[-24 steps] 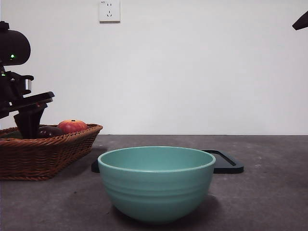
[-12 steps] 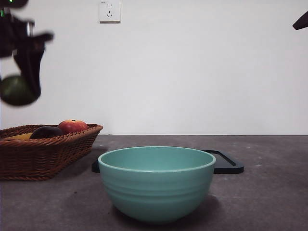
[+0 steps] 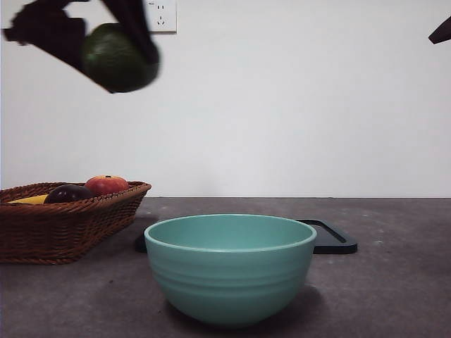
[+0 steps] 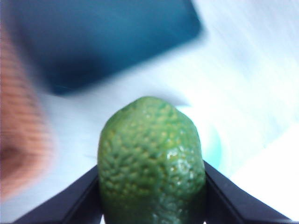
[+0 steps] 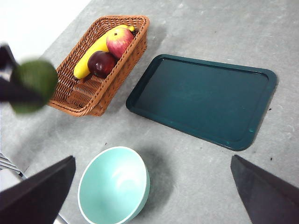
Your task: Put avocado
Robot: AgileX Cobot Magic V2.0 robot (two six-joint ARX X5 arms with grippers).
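Currently, my left gripper (image 4: 152, 205) clamps the avocado (image 3: 118, 58) between both jaws, high above the table, up and left of the bowl (image 3: 230, 267). My right gripper (image 5: 152, 196) waits spread wide.

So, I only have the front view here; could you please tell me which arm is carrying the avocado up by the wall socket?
Observer: The left pincer; its wrist view shows both jaws pressed against the avocado.
Operator: Thank you. What else is in the basket besides the two round fruits?
Observer: A banana lies along the basket, beside the red fruit and the purple fruit.
Operator: And the right arm?
Observer: The right pincer is open, held high to the right of the bowl and tray.
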